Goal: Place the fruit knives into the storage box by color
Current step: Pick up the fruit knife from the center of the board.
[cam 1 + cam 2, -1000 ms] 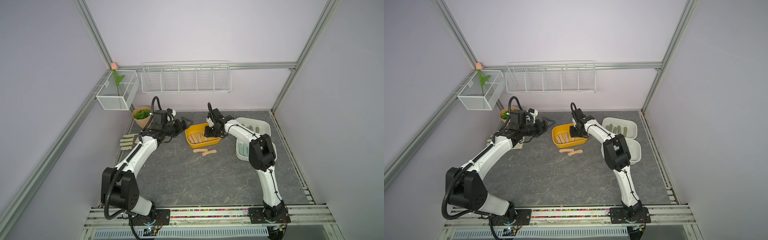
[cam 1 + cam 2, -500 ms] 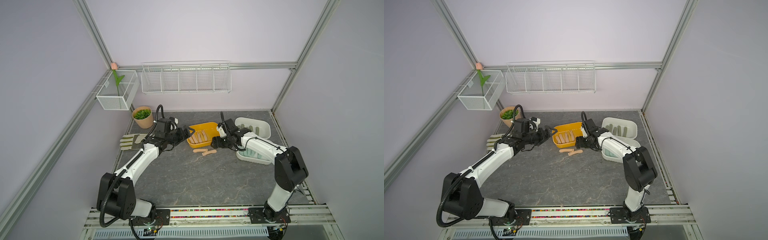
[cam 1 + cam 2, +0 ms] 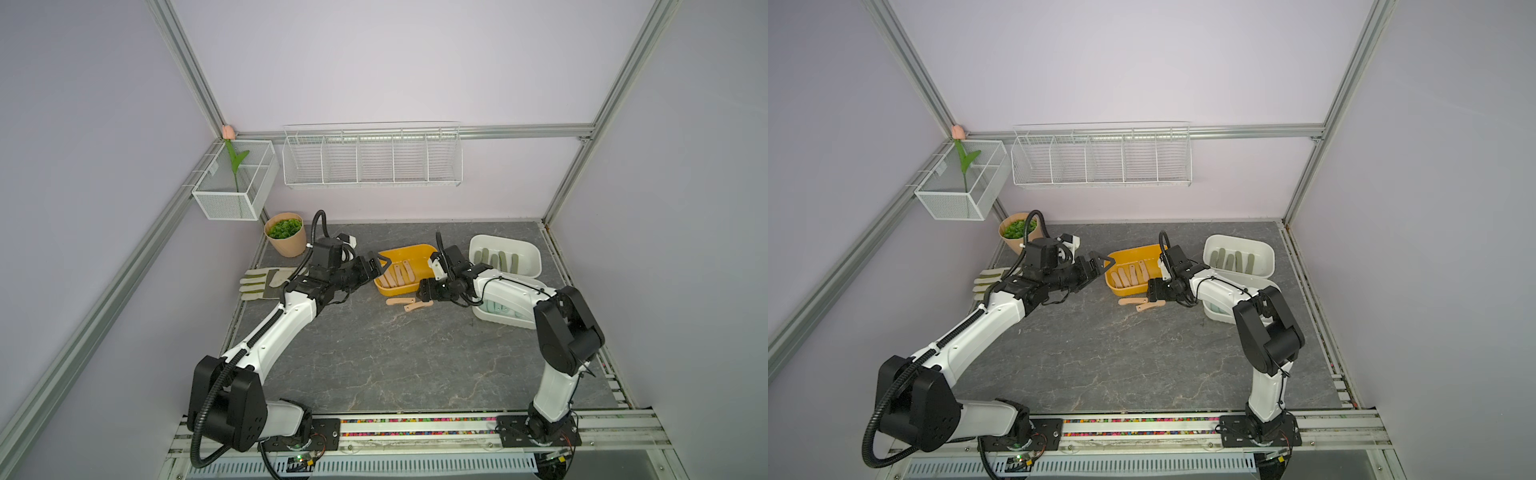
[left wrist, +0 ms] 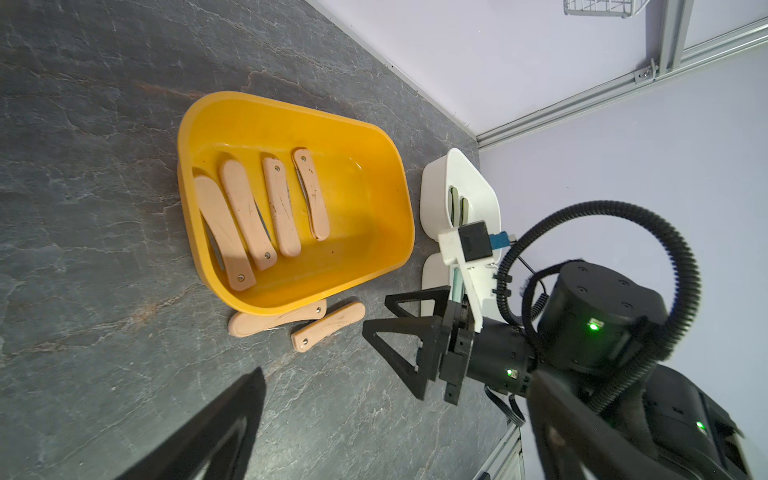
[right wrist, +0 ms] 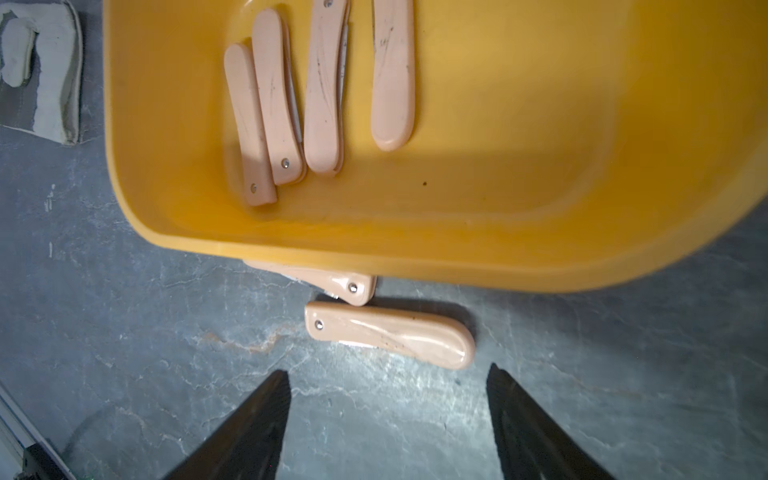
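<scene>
Two peach-pink fruit knives lie on the table against the front of the yellow storage box. Several more peach knives lie inside that box. My right gripper is open and low over the table, just short of the nearer loose knife. The other loose knife is partly tucked under the box's rim. My left gripper is open and empty beside the box's left end. Olive knives fill a white box, and mint knives lie in another.
A beige-and-olive work glove lies at the table's left edge. Behind it stands a potted plant. Wire baskets hang on the back wall. My right forearm crosses above the mint box.
My right gripper came off the yellow box, moved across to the loose knives and opened wider. My left arm shifted slightly forward, still open.
</scene>
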{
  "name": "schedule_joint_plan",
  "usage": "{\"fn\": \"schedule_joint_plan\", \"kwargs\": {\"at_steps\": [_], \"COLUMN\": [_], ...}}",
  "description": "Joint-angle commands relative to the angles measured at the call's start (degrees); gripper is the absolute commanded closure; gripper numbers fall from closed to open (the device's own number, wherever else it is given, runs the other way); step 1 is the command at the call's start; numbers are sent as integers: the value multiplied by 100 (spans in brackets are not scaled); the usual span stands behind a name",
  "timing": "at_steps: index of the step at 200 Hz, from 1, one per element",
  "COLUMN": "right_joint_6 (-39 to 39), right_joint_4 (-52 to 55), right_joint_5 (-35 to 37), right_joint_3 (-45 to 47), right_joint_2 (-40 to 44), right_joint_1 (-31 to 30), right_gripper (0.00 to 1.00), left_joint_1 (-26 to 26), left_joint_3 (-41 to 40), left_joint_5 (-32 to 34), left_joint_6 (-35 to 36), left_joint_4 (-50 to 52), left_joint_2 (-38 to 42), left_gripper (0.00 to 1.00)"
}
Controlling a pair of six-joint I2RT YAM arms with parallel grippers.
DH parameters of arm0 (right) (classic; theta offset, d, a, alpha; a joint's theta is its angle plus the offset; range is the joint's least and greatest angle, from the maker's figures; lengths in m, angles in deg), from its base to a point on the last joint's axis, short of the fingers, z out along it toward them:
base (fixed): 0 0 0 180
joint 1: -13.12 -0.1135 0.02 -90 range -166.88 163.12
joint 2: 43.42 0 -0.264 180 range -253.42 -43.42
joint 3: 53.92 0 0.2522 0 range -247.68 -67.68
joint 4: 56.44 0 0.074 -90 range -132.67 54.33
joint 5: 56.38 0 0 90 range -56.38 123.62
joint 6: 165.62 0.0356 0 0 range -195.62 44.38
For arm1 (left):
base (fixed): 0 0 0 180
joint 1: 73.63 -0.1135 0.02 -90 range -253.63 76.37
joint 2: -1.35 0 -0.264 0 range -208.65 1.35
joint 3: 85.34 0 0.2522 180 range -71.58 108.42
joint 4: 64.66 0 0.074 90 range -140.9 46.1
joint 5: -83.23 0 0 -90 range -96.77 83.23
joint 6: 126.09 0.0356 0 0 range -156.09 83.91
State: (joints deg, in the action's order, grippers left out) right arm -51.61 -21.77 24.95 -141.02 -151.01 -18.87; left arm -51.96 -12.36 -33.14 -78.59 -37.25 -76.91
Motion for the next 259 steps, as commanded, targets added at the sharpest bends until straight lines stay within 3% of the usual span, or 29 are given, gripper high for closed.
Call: {"fn": "schedule_joint_plan", "kwargs": {"at_steps": [1, 126, 259], "right_joint_6": [29, -157, 51], "right_joint_4": [-100, 67, 57], "right_joint_5": [-63, -21, 342], "right_joint_3": [-189, -684, 815], "right_joint_2": [-254, -949, -128], "right_joint_1": [-23, -164, -971], "right_gripper": [23, 24, 30], "left_joint_1": [21, 39, 48], "left_joint_3": [8, 220, 147], "left_joint_5": [120, 92, -20], "left_joint_6": [-21, -22, -39], "left_joint_4": [32, 76, -117], "left_joint_2": [140, 32, -8], "left_gripper": [1, 1, 1]}}
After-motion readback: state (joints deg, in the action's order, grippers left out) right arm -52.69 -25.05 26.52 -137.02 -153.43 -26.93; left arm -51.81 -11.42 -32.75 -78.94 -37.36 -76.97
